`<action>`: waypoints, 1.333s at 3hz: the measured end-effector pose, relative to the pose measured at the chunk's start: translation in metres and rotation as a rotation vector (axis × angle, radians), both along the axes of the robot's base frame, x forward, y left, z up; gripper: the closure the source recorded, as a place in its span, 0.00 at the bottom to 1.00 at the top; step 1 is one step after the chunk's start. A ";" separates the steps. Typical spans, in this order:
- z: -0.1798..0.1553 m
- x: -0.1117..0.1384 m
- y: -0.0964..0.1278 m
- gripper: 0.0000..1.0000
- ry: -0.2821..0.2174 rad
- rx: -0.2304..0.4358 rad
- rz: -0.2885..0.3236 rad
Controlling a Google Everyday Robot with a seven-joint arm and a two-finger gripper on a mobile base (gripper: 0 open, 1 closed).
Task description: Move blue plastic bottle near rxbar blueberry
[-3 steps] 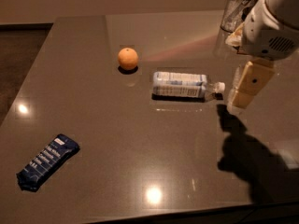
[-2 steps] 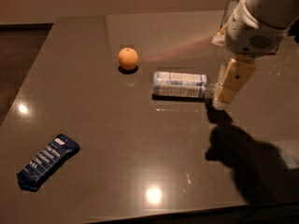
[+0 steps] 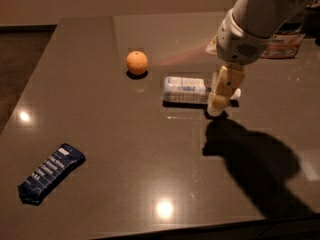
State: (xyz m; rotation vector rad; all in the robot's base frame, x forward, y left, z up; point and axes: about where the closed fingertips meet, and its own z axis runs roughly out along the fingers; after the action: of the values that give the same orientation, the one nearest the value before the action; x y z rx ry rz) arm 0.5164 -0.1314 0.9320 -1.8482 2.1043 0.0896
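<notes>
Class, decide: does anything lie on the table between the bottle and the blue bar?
Nothing visible does. The orange sits farther back than the bottle, off the line to the bar at front left. The gripper is at the bottle's cap end.

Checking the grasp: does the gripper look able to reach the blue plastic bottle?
Probably yes: the gripper hangs at the cap end of the blue plastic bottle, nothing between; the orange lies apart.

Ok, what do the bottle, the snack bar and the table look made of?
The bottle: likely clear plastic, see-through body under a pale label. The snack bar: glossy dark blue film wrapper, crimped ends. The table: smooth, polished, maybe stone or laminate; it mirrors lights. The gripper hangs at the bottle's cap end.
</notes>
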 end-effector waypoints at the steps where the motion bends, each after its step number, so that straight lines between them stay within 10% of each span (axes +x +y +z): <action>1: -0.018 0.012 0.007 0.00 0.016 -0.007 0.020; 3: -0.047 0.031 0.000 0.00 0.043 -0.048 0.020; 4: -0.059 0.038 -0.006 0.16 0.062 -0.065 0.007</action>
State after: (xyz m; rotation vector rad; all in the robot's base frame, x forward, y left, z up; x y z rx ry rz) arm 0.5546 -0.1376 0.8730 -1.9132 2.1669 0.0812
